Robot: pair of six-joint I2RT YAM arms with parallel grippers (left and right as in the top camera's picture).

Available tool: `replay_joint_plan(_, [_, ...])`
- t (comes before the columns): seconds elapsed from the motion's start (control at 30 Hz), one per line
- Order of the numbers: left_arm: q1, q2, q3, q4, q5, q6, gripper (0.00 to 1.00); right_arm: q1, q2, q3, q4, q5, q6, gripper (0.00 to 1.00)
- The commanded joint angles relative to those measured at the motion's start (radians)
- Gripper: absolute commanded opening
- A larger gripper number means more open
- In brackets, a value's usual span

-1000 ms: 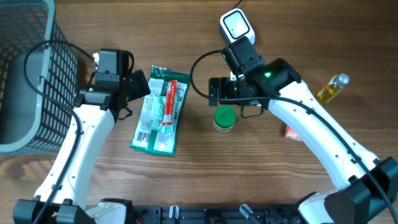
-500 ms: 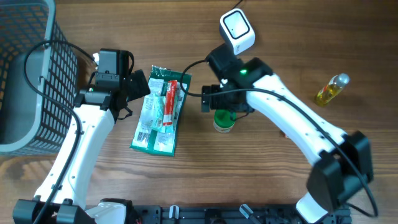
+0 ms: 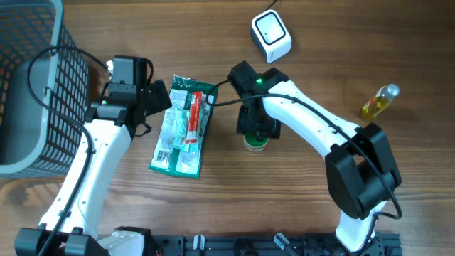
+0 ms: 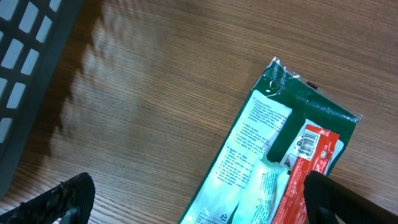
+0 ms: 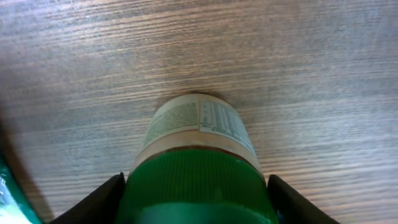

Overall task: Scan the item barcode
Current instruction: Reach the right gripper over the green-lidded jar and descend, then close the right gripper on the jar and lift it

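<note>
Right gripper (image 5: 196, 196) pinches the jar (image 5: 199, 127) by its green lid, with the jar standing on the table (image 3: 213, 206), not yet lifted. Left gripper (image 4: 205, 200) hangs spread wide over the packet (image 3: 183, 124). The scanner (image 3: 271, 35) sits well beyond, so the scan looks undone.

White arms (image 3: 92, 163) carry black joints and a green light (image 3: 259, 80).
</note>
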Motion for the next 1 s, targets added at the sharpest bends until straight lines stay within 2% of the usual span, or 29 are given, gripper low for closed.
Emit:
replay_joint_plan(0.0, [0.003,0.002,0.006,0.002,-0.013,0.002,1.00,0.002,0.008,-0.003,-0.001,0.079,-0.198,0.57])
replay_joint_plan(0.07, [0.003,0.002,0.006,0.002,-0.013,0.002,1.00,0.001,0.008,-0.003,-0.005,0.182,-0.301,0.57])
replay_joint_plan(0.13, [0.003,0.002,0.006,0.002,-0.013,0.002,1.00,0.000,0.008,-0.003,-0.005,0.243,-0.327,0.57])
replay_joint_plan(0.17, [0.003,0.002,0.006,0.002,-0.013,0.002,1.00,-0.001,0.008,-0.003,-0.001,0.270,-0.325,0.69])
replay_joint_plan(0.2, [0.003,0.002,0.006,0.002,-0.013,0.002,1.00,-0.002,0.008,-0.003,0.007,0.271,-0.325,0.91])
replay_joint_plan(0.23, [0.003,0.002,0.006,0.002,-0.013,0.002,1.00,-0.003,0.008,-0.003,0.016,0.266,-0.320,0.93])
replay_joint_plan(0.27, [0.003,0.002,0.006,0.002,-0.013,0.002,1.00,-0.003,0.008,-0.003,0.022,0.246,-0.306,1.00])
replay_joint_plan(0.37, [0.003,0.002,0.006,0.002,-0.013,0.002,1.00,-0.003,0.008,-0.003,0.018,0.235,-0.152,1.00])
replay_joint_plan(0.4, [0.003,0.002,0.006,0.002,-0.013,0.002,1.00,-0.003,0.008,-0.003,0.000,0.193,-0.048,1.00])
replay_joint_plan(0.47, [0.003,0.002,0.006,0.002,-0.013,0.002,1.00,-0.003,0.008,-0.003,-0.028,0.130,0.016,1.00])
replay_joint_plan(0.63, [0.003,0.002,0.006,0.002,-0.013,0.002,1.00,-0.003,0.008,-0.004,-0.040,0.067,0.024,1.00])
replay_joint_plan(0.87, [0.003,0.002,0.006,0.002,-0.013,0.002,1.00,-0.018,0.008,-0.004,-0.003,0.085,0.014,1.00])
replay_joint_plan(0.97, [0.003,0.002,0.006,0.002,-0.013,0.002,1.00,-0.039,0.008,-0.004,-0.005,0.029,-0.038,1.00])
